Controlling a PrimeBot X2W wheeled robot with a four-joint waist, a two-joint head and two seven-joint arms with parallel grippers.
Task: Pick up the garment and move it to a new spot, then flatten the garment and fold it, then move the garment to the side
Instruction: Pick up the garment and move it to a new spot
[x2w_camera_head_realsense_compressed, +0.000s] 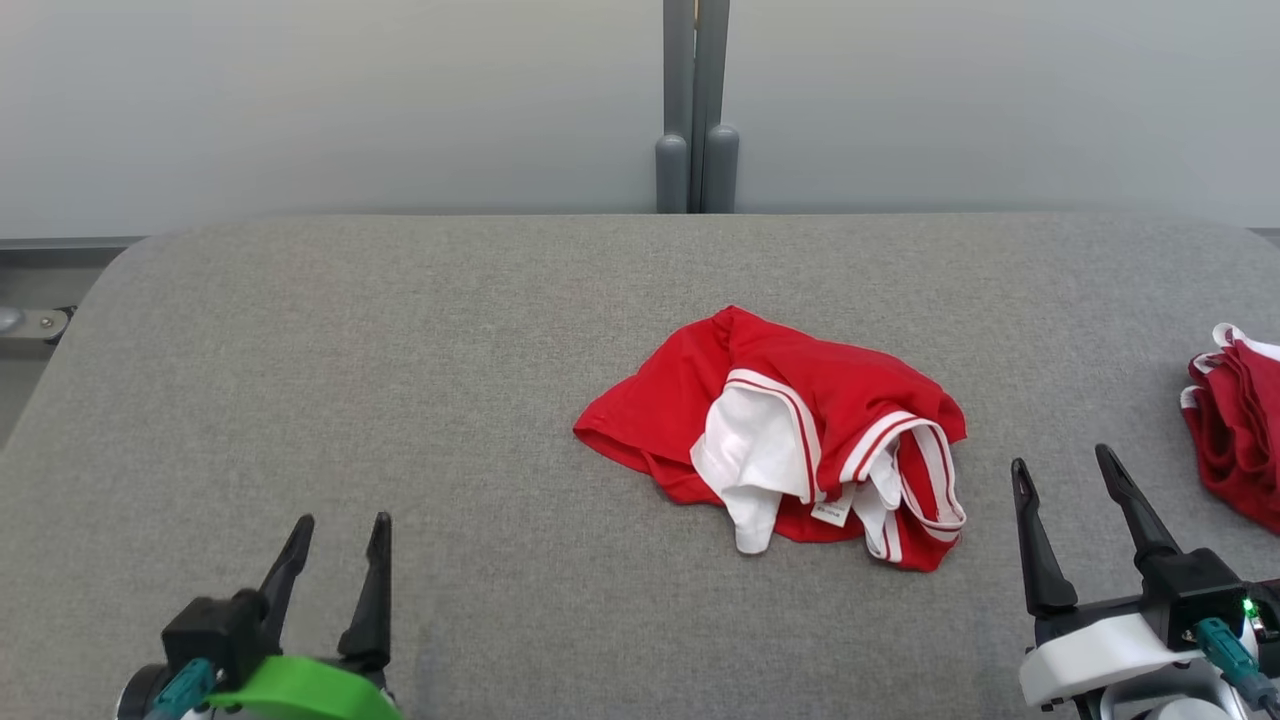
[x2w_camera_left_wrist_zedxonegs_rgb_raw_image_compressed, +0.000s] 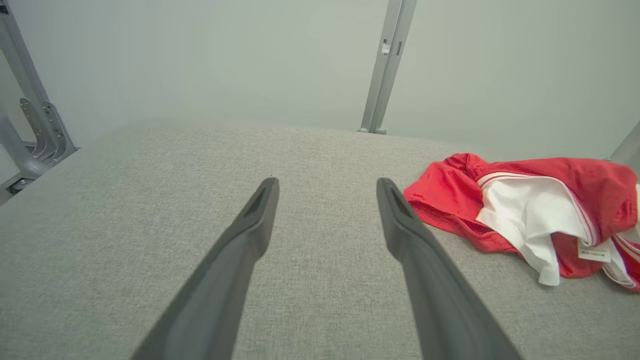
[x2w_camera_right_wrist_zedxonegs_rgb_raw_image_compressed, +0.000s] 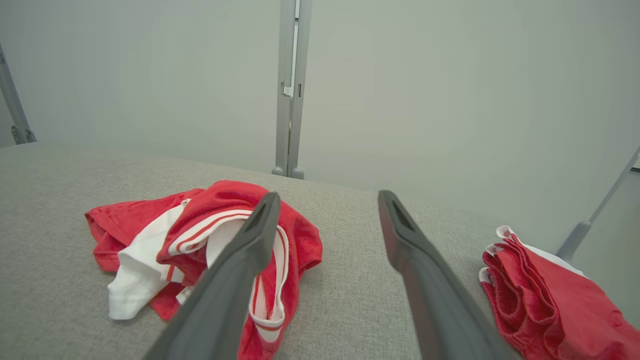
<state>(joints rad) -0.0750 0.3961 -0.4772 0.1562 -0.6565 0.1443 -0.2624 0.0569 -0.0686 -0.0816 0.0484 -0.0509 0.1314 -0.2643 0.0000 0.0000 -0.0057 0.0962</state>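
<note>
1. The crumpled red fabric garment with white striped trim (x2w_camera_head_realsense_compressed: 790, 440) lies on the grey cloth-covered bench (x2w_camera_head_realsense_compressed: 400, 350). It is ahead of both tools and between them, nearer to the right tool (x2w_camera_head_realsense_compressed: 1062, 458) than to the left tool (x2w_camera_head_realsense_compressed: 343, 520).
2. The long axis of the garment runs across, from the left tool's side to the right tool's side. The plain red end points toward the left tool's side. The bunched end with the white bands is ahead and to the left of the right tool.
3. The white inner part and a small white label face the tools' side of the heap.
4. The left tool (x2w_camera_left_wrist_zedxonegs_rgb_raw_image_compressed: 327, 182) has its two dark fingers spread wide and holds nothing. The garment (x2w_camera_left_wrist_zedxonegs_rgb_raw_image_compressed: 525, 200) is ahead and to its right, not touching it.
5. The right tool (x2w_camera_right_wrist_zedxonegs_rgb_raw_image_compressed: 328, 195) is also spread wide and empty. In the right wrist view its left finger passes in front of the garment (x2w_camera_right_wrist_zedxonegs_rgb_raw_image_compressed: 150, 235). The head view shows a gap between them.
6. Count: two tools, two red garments, one bench, one grey upright post (x2w_camera_head_realsense_compressed: 697, 100).
7. The second red garment with white edging (x2w_camera_head_realsense_compressed: 1235, 440) lies to the right of the right tool, well apart from the first one (x2w_camera_right_wrist_zedxonegs_rgb_raw_image_compressed: 540, 300).
8. The bench is bare ahead of the left tool and to its left, out to a rounded far corner. The far edge is well beyond the garment.
</note>
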